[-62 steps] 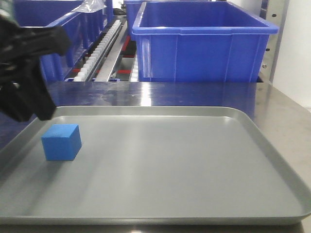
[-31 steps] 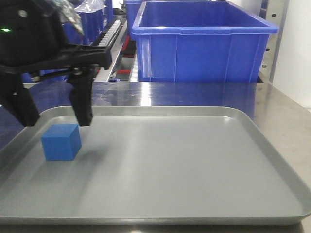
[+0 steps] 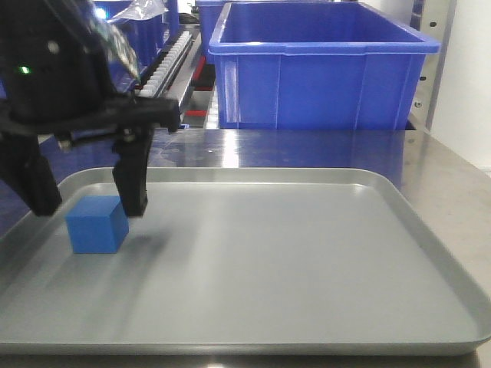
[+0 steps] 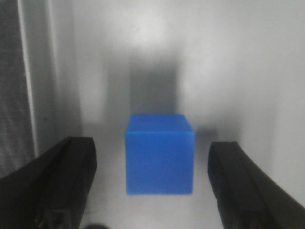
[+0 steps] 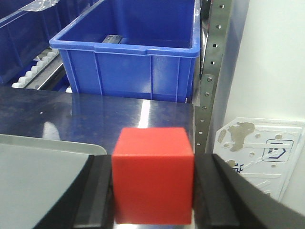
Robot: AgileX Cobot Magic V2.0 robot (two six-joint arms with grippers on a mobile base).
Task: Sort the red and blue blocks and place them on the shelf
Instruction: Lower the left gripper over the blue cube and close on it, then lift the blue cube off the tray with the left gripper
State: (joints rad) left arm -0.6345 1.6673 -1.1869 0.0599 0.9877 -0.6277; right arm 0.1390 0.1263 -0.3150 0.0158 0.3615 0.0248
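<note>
Now the left gripper [image 4: 152, 152], spread wide, straddles the blue block [image 3: 96, 225] on the tray [image 3: 307, 261]. The right gripper [image 5: 153, 171] pinches the red block [image 5: 153, 191].

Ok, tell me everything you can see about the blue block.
The blue block is a small matte cube with plain faces, mid blue. It sits flat near the left edge of the grey tray. The open left gripper straddles it, a gap showing on each side, so only the tray touches it.

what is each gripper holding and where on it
Right gripper clamps the red block by its opposite side faces. Left gripper holds nothing: open astride the blue block, not touching.
</note>
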